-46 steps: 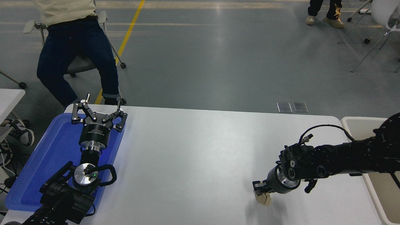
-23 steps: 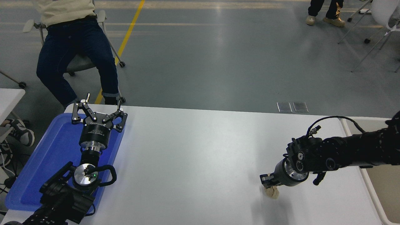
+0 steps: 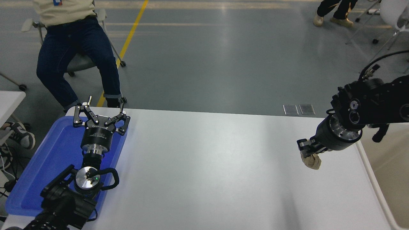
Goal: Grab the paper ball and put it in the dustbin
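Note:
My right gripper [image 3: 307,152] is shut on the paper ball [image 3: 312,161], a beige-tan crumpled wad that hangs below the fingers, held well above the white table [image 3: 207,166] near its right end. The dustbin [image 3: 388,179], off-white with a beige interior, stands just past the table's right edge, to the right of the gripper; only its left part shows. My left gripper [image 3: 101,112] is open and parked over the blue tray [image 3: 41,169] at the lower left.
A person in dark jeans sits on a wheeled chair [image 3: 76,60] beyond the table's far left corner. Another person's feet [image 3: 332,16] and chair legs show at the top right. A second white table's corner [image 3: 9,99] is at the left edge.
My right arm has lifted the paper ball off the table and carried it up and to the right, toward the dustbin. The left arm has not moved.

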Motion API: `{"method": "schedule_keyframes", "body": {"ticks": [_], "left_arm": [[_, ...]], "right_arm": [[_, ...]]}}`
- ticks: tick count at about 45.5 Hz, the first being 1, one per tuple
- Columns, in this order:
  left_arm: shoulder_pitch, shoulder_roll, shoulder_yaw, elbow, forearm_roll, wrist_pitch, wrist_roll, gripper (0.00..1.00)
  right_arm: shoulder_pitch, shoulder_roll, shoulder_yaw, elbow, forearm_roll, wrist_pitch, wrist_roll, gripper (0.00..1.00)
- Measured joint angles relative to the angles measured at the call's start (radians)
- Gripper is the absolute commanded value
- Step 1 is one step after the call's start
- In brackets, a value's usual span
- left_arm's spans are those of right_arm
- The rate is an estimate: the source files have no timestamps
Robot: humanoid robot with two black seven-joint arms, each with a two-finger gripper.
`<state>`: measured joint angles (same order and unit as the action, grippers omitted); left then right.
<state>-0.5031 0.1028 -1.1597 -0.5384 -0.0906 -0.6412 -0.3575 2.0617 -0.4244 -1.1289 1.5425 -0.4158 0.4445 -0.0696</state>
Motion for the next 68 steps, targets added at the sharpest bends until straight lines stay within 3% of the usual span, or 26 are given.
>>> {"method": "schedule_keyframes", "body": {"ticks": [17, 40, 52, 68], "left_arm": [[0.0, 0.0, 0.0, 0.0, 0.0, 0.0, 0.0, 1.0], [0.0, 0.0, 0.0, 0.0, 0.0, 0.0, 0.0, 1.0], [0.0, 0.001, 0.0, 0.0, -0.001, 0.0, 0.0, 1.0], [0.0, 0.001, 0.0, 0.0, -0.001, 0.001, 0.0, 1.0]], "right_arm": [[0.247, 0.025, -0.08, 0.093, 0.071, 0.075, 0.002, 0.0], [0.338, 0.002, -0.141, 0.12, 0.1, 0.101, 0.0, 0.0], [0.329, -0.143, -0.192, 0.093, 0.071, 0.107, 0.001, 0.0], [0.222, -0.428, -0.207, -0.12, -0.086, 0.182, 0.002, 0.0]]}}
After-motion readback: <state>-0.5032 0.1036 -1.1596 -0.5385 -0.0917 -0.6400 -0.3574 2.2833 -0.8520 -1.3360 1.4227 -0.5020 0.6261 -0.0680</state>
